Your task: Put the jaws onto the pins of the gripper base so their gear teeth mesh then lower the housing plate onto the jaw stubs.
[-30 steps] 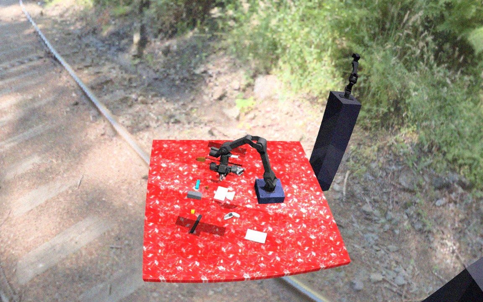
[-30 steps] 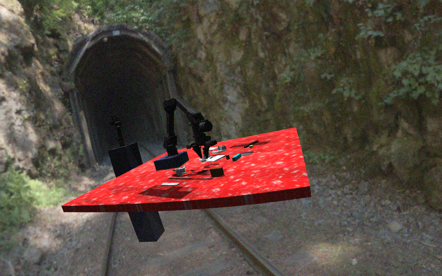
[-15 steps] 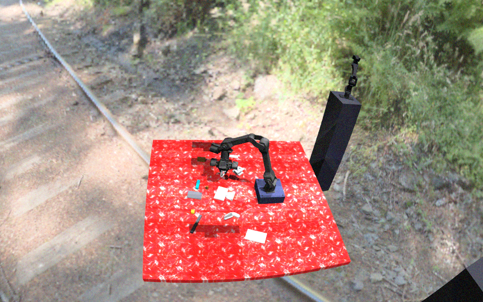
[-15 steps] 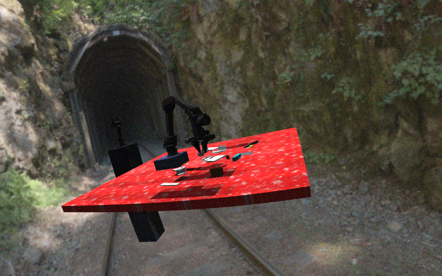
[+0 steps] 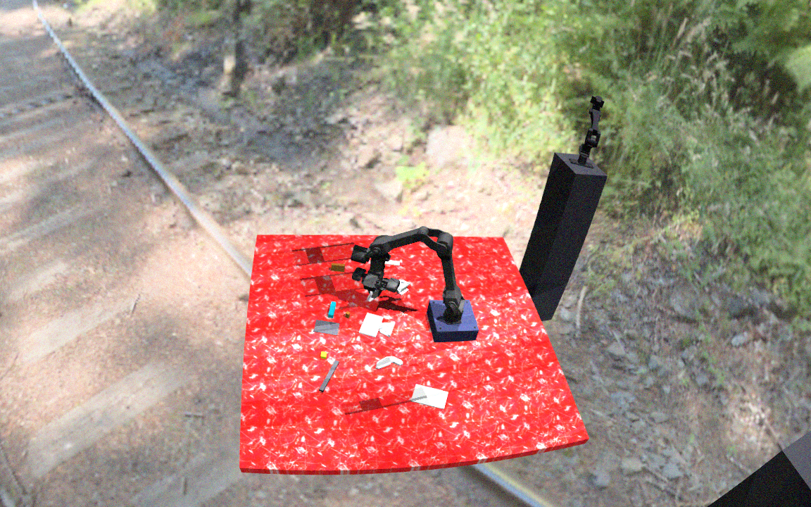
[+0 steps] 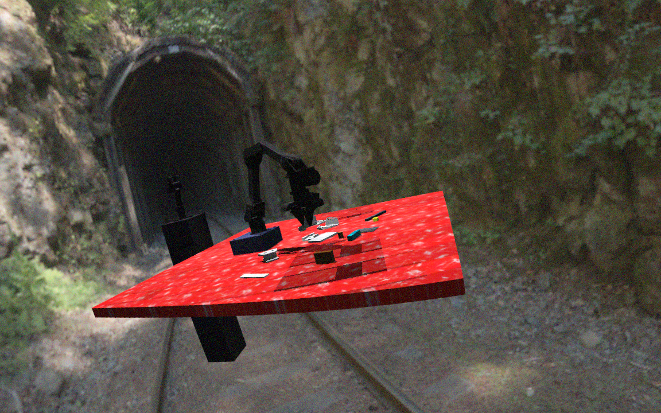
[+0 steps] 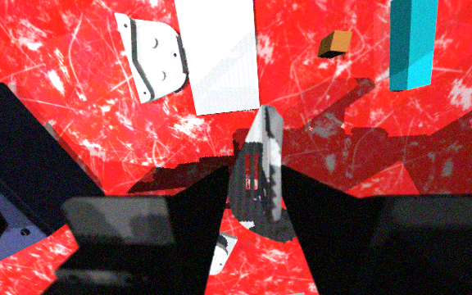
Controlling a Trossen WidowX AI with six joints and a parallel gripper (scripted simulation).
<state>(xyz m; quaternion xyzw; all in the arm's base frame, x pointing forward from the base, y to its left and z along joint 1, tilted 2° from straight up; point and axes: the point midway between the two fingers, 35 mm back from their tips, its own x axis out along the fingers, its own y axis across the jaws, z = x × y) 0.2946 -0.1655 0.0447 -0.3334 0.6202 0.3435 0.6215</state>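
Observation:
My gripper [image 5: 373, 294] [image 6: 308, 222] [image 7: 252, 171] is shut on a grey-white jaw [image 7: 274, 164] with slots and a toothed edge, and holds it above the table. The other jaw [image 5: 389, 362] [image 6: 330, 222] lies bent and white farther toward the front in the top view. A white plate-like part [image 5: 387, 327] [image 7: 164, 61] with two round bumps, perhaps the pins of the gripper base, lies against a white block. Another white part [image 5: 403, 287] [image 6: 269, 255] [image 7: 223, 254] stands beside my gripper, perhaps the housing plate; I cannot tell for certain. The fingers partly hide it in the wrist view.
The white block [image 5: 370, 324] [image 7: 224, 57] lies near the bumped part. Around are a cyan bar [image 5: 331, 308] [image 7: 412, 45], an orange cube [image 7: 340, 42], a grey plate [image 5: 327, 327], a brown block [image 5: 337, 267] [image 6: 324, 256] and a white slab [image 5: 434, 397].

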